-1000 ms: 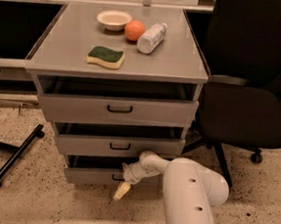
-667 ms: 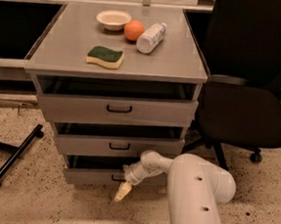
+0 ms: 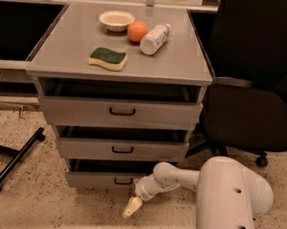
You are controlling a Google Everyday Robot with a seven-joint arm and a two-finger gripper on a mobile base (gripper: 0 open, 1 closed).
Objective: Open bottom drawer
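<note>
The cabinet (image 3: 157, 67) is standing beside the office chair (image 3: 249, 115), with all three drawers sitting slightly proud of the frame. The white arm (image 3: 227, 194) is now sitting further right than in the earlier frame. The bottom drawer (image 3: 97, 180) is lying lowest in the stack, near the floor, and its front is showing no discernible travel since then. The end effector (image 3: 132, 206) is hanging higher than before, below the drawer front and just right of the handle (image 3: 123, 181), apparently clear of it. Its opening cannot be determined. Judgement: the drawer is not advancing, and re-engaging the handle is probably needed.
</note>
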